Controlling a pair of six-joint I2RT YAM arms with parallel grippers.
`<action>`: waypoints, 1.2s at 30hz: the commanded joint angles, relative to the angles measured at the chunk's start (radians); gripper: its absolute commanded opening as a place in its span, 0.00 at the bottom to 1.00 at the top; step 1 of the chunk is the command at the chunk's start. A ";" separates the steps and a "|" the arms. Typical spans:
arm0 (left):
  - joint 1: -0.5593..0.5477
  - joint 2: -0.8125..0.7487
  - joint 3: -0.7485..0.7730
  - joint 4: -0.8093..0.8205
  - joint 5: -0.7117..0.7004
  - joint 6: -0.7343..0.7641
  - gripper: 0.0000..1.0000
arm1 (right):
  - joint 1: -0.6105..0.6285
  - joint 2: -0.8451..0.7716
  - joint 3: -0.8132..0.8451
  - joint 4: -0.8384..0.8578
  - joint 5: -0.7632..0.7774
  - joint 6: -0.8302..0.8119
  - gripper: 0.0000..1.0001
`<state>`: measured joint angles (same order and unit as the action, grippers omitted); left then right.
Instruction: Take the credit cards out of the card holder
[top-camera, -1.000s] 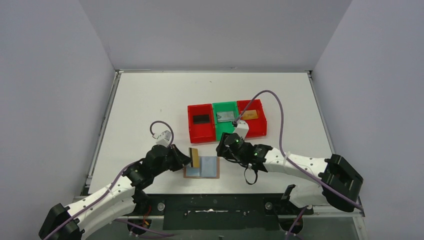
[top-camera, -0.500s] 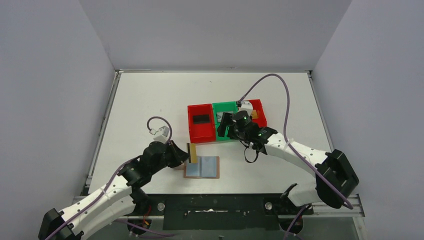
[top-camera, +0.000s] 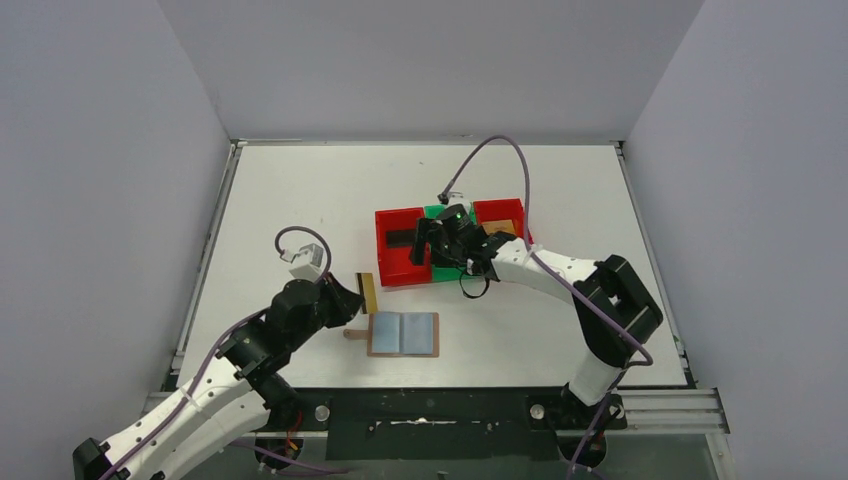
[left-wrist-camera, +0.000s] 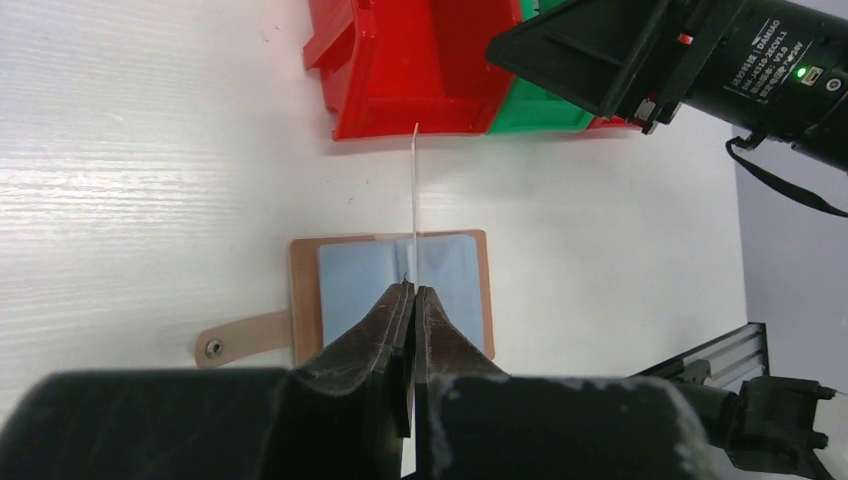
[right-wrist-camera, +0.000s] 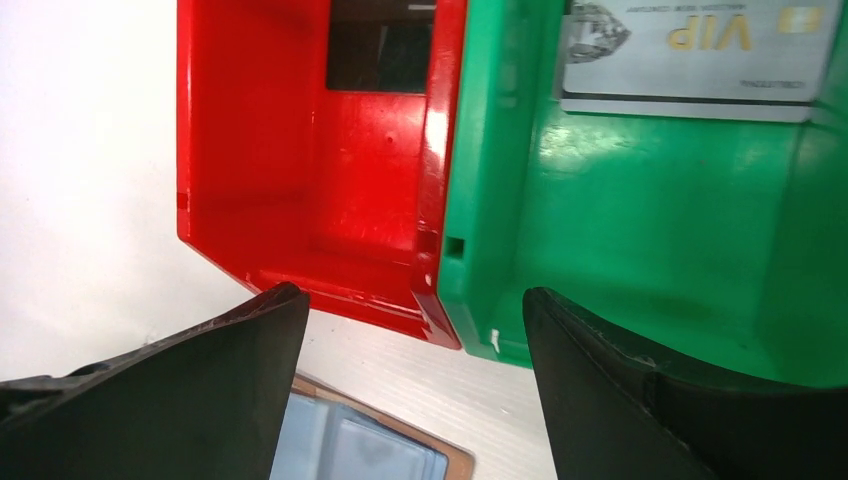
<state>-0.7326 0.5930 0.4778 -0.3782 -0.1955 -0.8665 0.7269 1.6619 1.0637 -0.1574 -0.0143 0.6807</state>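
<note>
A: State of the left gripper (left-wrist-camera: 411, 293)?

B: Clamped on the gold card (left-wrist-camera: 414, 190). It pinches one end. The card stands on edge and sticks straight out past the fingertips.

A: Where's the card holder (left-wrist-camera: 345, 285)?

B: Directly below those fingertips, lying open and flat on the table (top-camera: 300, 200) with the grey-blue lining up. The strap tab (left-wrist-camera: 240, 335) pokes out to one side of the fingers. In the top view the gold card looks clear of the holder, not touching it.

A: And the right gripper (right-wrist-camera: 412, 298)?

B: Spread wide, with nothing between the fingers. It hangs over the wall where the left red bin (right-wrist-camera: 300, 200) meets the green bin (right-wrist-camera: 650, 230), one finger on each side of that wall.

A: The other cards?

B: The black card (right-wrist-camera: 385, 55) is ahead of the finger on the red side, at the far end of that bin. The silver card (right-wrist-camera: 690, 60), printed VIP, is ahead of the other finger, flat in the green bin. The tan card (top-camera: 503, 227) sits in the right red bin (top-camera: 500, 204), one bin beyond the right gripper and partly hidden by the arm.

A: Is the holder visible from the right wrist?

B: Only a corner, low behind the finger on the red side. It's near the bins but not touching them.
</note>
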 joint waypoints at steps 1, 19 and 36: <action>0.006 -0.004 0.051 -0.017 -0.037 0.044 0.00 | 0.003 0.047 0.081 0.051 -0.089 -0.023 0.80; 0.060 0.020 0.068 -0.018 -0.033 0.045 0.00 | 0.055 0.087 0.189 0.005 -0.081 -0.020 0.78; 0.312 0.111 -0.073 0.595 0.652 -0.081 0.00 | 0.026 -0.335 -0.338 0.629 -0.354 0.081 0.82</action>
<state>-0.4343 0.6998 0.4686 -0.1192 0.2039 -0.8589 0.7589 1.3277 0.7712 0.1875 -0.1665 0.6884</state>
